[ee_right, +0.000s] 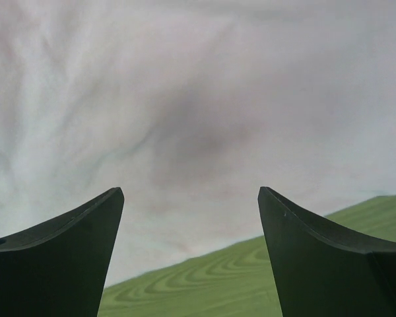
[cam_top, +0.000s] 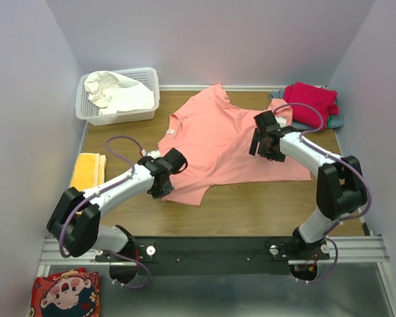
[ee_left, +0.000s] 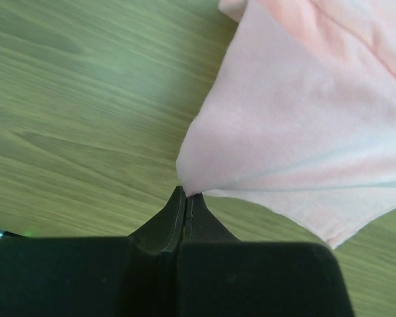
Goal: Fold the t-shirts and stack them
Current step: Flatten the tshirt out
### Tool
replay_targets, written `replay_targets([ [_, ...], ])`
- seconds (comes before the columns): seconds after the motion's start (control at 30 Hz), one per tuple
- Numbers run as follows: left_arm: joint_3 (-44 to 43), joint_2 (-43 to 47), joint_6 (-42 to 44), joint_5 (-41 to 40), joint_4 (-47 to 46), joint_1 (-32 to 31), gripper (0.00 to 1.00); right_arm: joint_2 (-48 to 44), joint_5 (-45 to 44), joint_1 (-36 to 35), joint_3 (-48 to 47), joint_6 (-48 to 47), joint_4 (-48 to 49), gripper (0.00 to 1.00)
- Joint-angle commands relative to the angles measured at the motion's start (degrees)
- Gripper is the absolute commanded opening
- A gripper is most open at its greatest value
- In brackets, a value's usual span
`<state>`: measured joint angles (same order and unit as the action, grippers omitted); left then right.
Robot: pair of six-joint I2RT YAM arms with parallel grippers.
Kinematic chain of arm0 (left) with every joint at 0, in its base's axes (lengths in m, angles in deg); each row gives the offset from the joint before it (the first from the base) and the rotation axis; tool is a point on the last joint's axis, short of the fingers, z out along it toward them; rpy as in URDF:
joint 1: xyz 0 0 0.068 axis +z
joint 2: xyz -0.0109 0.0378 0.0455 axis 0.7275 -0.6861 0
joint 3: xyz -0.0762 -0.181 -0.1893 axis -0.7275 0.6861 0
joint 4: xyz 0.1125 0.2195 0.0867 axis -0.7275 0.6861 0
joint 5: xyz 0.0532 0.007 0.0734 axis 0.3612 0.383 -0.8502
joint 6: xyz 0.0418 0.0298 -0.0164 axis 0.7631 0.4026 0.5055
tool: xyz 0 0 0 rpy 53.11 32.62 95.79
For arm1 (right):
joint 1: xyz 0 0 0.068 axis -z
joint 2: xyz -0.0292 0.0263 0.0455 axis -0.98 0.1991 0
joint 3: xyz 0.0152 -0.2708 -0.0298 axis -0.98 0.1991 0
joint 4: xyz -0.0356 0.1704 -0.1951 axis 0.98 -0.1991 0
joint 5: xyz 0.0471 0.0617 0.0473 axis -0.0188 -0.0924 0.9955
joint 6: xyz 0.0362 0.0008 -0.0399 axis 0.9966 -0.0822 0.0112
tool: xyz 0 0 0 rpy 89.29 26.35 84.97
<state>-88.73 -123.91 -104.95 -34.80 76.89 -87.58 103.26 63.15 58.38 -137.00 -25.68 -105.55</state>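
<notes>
A large salmon-pink t-shirt [cam_top: 218, 139] lies spread out in the middle of the table. My left gripper [cam_top: 160, 188] is at its lower left edge. In the left wrist view this gripper [ee_left: 186, 193] is shut on a pinch of the pink cloth [ee_left: 303, 125], which is pulled up into a peak. My right gripper [cam_top: 263, 150] hovers over the shirt's right side. Its fingers [ee_right: 191, 191] stand open above the pale cloth [ee_right: 198, 99] near the hem, holding nothing. A crimson-red t-shirt [cam_top: 310, 102] lies folded on a grey-blue one [cam_top: 335, 123] at the back right. A white t-shirt [cam_top: 115, 92] lies crumpled in the basket.
The white lattice basket [cam_top: 92, 116] stands at the back left. A folded yellow cloth [cam_top: 88, 170] lies at the left edge of the table. A colourful printed item [cam_top: 66, 294] sits below the table's near left corner. Bare wood [ee_right: 251, 277] shows in front of the shirt.
</notes>
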Motion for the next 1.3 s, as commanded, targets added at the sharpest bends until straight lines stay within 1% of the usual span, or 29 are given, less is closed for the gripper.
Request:
replay_targets([
  [0.0,-2.00,5.91,2.50,-6.87,4.43,6.53,0.00,-6.67,-6.31,0.19,4.38,3.25,-4.46,0.92],
  [0.03,-2.44,6.53,3.38,-7.66,4.26,8.63,0.00,-8.77,-6.31,0.28,6.30,3.61,-4.64,0.92],
  [0.13,-4.46,7.51,6.01,-8.80,4.00,10.75,0.00,-11.33,-5.26,0.28,9.03,6.15,-5.60,0.92],
  [0.27,-6.66,5.84,8.83,-11.00,3.73,13.82,0.00,-12.22,-4.38,0.37,14.74,11.42,-7.71,0.91],
  [0.4,-7.80,4.79,12.35,-11.88,1.63,16.81,0.00,-12.92,-3.94,0.54,17.73,15.29,-8.94,0.90],
  [0.5,-8.07,3.91,15.68,-13.03,-0.30,19.63,0.00,-14.41,-4.73,0.98,18.62,16.97,-9.82,0.89],
  [0.57,-8.60,3.12,16.74,-15.40,-1.19,22.00,0.00,-15.21,-5.61,1.33,19.06,17.85,-10.52,0.89],
  [0.63,-9.12,1.71,19.73,-15.40,-2.59,24.89,0.00,-16.09,-5.87,1.60,19.24,18.29,-10.96,0.89],
  [0.77,-9.83,-0.13,23.16,-14.79,-6.37,27.89,0.00,-17.32,-5.00,1.77,20.02,19.34,-11.67,0.88],
  [0.93,-10.88,-2.68,25.71,-11.81,-8.75,28.60,0.00,-19.77,-0.70,1.60,22.31,19.17,-11.76,0.84],
  [1.07,-10.88,-3.83,26.76,-10.22,-10.41,28.69,0.00,-25.21,3.17,0.90,24.95,18.11,-11.32,0.79],
  [1.1,-10.88,-4.44,27.03,-10.04,-10.50,28.69,0.00,-27.49,3.70,0.55,25.30,18.11,-11.23,0.77],
  [1.17,-11.24,-4.97,27.21,-9.78,-10.68,28.69,0.00,-28.91,5.20,0.10,25.48,18.72,-11.84,0.75],
  [1.2,-11.32,-5.41,27.29,-9.78,-10.77,28.69,0.00,-29.01,5.55,0.10,25.57,19.25,-12.28,0.69],
  [1.27,-11.67,-5.67,27.38,-9.87,-10.85,28.69,0.00,-28.31,5.55,-0.07,26.27,19.69,-13.16,0.66],
])
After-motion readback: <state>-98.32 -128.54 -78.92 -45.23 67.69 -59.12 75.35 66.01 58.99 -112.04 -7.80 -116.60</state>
